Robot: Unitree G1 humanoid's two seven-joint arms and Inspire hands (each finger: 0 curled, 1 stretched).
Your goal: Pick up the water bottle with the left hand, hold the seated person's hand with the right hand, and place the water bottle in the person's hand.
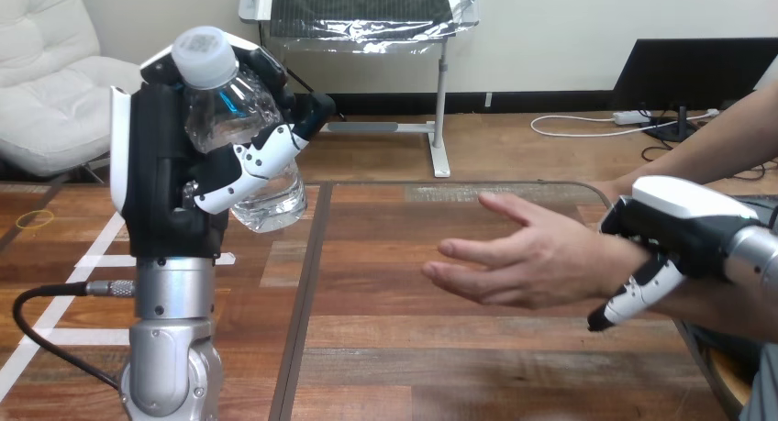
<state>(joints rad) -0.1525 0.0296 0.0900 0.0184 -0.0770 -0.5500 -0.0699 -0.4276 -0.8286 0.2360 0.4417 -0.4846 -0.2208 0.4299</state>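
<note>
A clear plastic water bottle point(240, 127) with a white cap is raised above the table at the left, tilted with its cap toward me. My left hand point(170, 164) is shut on it, fingers and thumb curled round its body. The person's hand point(523, 256) reaches in from the right, open with its palm facing left, over the table's middle. My right hand point(683, 228) is at the person's wrist, its fingers curled round the wrist from above and its thumb below. The bottle is well apart from the person's hand, to its left.
The wooden table point(385, 348) stretches beneath both hands, with a dark seam running down its middle. White tape lines point(87, 256) mark the surface at the left. A black cable point(46, 338) hangs by my left forearm.
</note>
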